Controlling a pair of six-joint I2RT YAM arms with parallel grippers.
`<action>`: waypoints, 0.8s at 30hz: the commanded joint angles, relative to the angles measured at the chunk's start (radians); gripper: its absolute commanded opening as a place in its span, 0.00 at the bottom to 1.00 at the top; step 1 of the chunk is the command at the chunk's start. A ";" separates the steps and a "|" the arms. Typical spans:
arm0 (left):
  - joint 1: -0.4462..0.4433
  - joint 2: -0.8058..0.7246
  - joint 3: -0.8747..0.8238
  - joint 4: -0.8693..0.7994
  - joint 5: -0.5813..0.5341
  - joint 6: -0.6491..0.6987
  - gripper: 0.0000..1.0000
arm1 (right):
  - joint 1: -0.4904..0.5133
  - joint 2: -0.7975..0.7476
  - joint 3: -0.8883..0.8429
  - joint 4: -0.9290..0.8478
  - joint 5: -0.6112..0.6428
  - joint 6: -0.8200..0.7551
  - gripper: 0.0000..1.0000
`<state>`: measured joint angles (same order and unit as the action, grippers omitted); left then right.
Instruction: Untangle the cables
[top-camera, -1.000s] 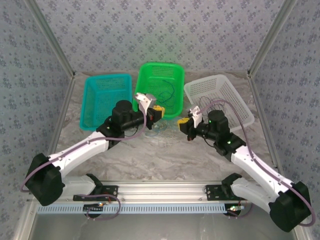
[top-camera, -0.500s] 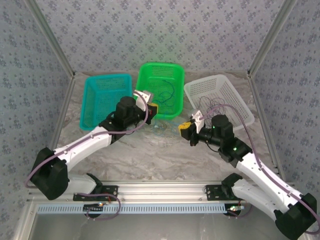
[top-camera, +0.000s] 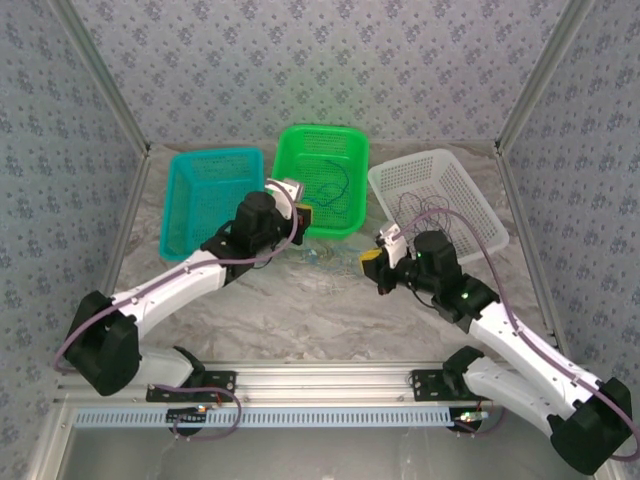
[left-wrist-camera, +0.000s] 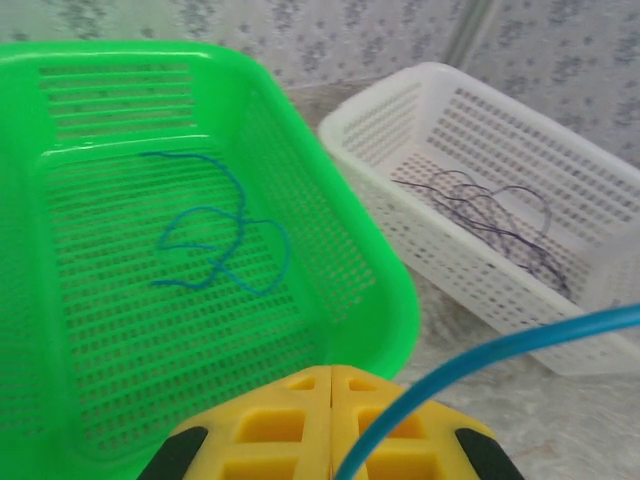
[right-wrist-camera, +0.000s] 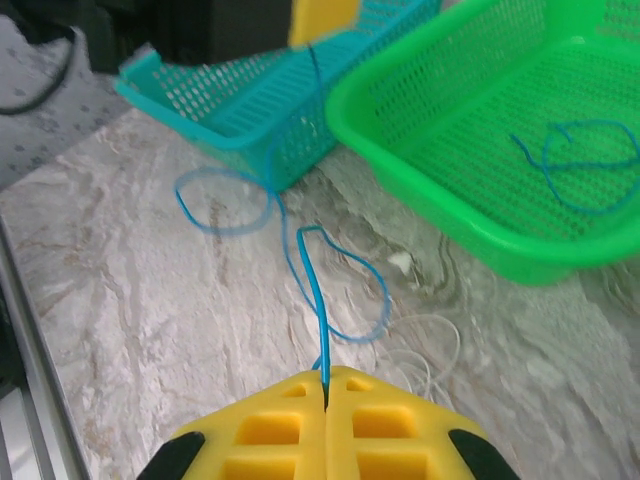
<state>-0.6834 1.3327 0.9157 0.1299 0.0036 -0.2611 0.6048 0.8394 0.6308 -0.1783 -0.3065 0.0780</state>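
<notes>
A blue cable (right-wrist-camera: 318, 300) loops over the marble table between my two grippers, also seen as blue cable (left-wrist-camera: 500, 350) crossing the left wrist view. My right gripper (right-wrist-camera: 325, 375) is shut on one stretch of it, at right gripper (top-camera: 372, 262). My left gripper (left-wrist-camera: 332, 372) is shut too, with the same cable running out from its jaws, at left gripper (top-camera: 303, 214) by the green basket's near edge. A pale whitish cable (right-wrist-camera: 430, 350) lies tangled under the blue loops. Another blue cable (left-wrist-camera: 215, 240) lies in the green basket. Dark cables (left-wrist-camera: 490, 215) lie in the white basket.
Three baskets stand at the back: a teal basket (top-camera: 210, 195), a green basket (top-camera: 320, 133) and a white basket (top-camera: 470, 200). Patterned walls and metal posts close in the table on three sides. A rail runs along the near edge.
My left gripper has shifted a little up and left toward the green basket's edge. My right gripper has drawn back toward the near side, still holding the blue cable.
</notes>
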 joint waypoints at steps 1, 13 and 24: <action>0.011 -0.069 0.028 -0.006 -0.126 0.035 0.01 | 0.000 -0.001 0.007 -0.175 0.092 0.065 0.09; 0.050 -0.180 0.074 0.107 -0.086 0.057 0.02 | -0.119 0.111 -0.065 -0.220 -0.013 0.236 0.19; 0.049 -0.192 0.026 0.244 0.202 0.001 0.02 | -0.069 -0.108 -0.040 -0.159 0.021 0.170 0.86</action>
<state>-0.6346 1.1648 0.9588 0.2989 0.1070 -0.2417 0.5327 0.7700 0.5549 -0.3267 -0.3199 0.2699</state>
